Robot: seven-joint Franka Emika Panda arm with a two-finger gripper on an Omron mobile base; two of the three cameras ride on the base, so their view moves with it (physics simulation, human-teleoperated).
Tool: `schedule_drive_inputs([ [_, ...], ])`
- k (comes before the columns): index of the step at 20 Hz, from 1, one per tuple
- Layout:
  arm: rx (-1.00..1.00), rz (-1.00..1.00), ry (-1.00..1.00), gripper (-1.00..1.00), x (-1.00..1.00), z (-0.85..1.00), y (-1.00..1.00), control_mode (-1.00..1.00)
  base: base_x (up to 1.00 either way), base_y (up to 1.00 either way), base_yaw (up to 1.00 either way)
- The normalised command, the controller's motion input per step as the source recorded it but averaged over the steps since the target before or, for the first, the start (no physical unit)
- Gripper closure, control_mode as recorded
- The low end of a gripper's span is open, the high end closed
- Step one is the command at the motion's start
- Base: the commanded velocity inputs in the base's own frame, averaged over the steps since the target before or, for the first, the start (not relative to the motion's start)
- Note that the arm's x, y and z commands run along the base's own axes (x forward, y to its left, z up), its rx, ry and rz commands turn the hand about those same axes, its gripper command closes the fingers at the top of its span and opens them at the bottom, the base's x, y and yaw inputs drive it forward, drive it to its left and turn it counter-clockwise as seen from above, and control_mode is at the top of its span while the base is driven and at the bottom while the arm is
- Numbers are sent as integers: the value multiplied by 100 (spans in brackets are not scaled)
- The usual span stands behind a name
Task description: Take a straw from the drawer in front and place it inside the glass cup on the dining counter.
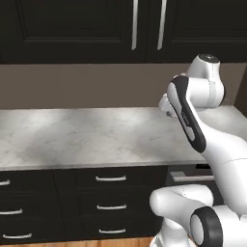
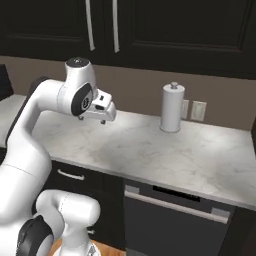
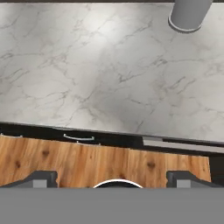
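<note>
My gripper hangs over the floor in front of a marble worktop, pointing down. In the hand view its two dark fingertips stand far apart at the bottom edge, open, with nothing between them. Below the worktop's front edge runs a bank of black drawers with slim silver bar handles, all shut. I cannot tell which of them is the task's drawer. The straw, the glass cup and the dining counter are out of view.
A tall white paper-towel roll stands at the back of the worktop by a brown wall with outlets. Dark upper cabinets hang above. A dishwasher front sits to the right of the drawers. Wooden floor lies below.
</note>
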Motion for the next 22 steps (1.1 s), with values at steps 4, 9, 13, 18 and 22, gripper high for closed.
schedule_drive_inputs([
  [4, 0, 0, 0, -100, 0, 0, 0, 100, 0, -76, 45],
  [9, 0, 0, 0, -100, 0, 0, 0, 100, 0, -62, 44],
  [13, 0, 0, 0, -100, 0, 0, 0, 100, 3, -51, 43],
  [18, 0, 0, 0, -100, 0, 0, 0, 100, 15, -36, 35],
  [22, -1, 7, 0, -100, 4, -3, 3, -100, 11, -5, 11],
])
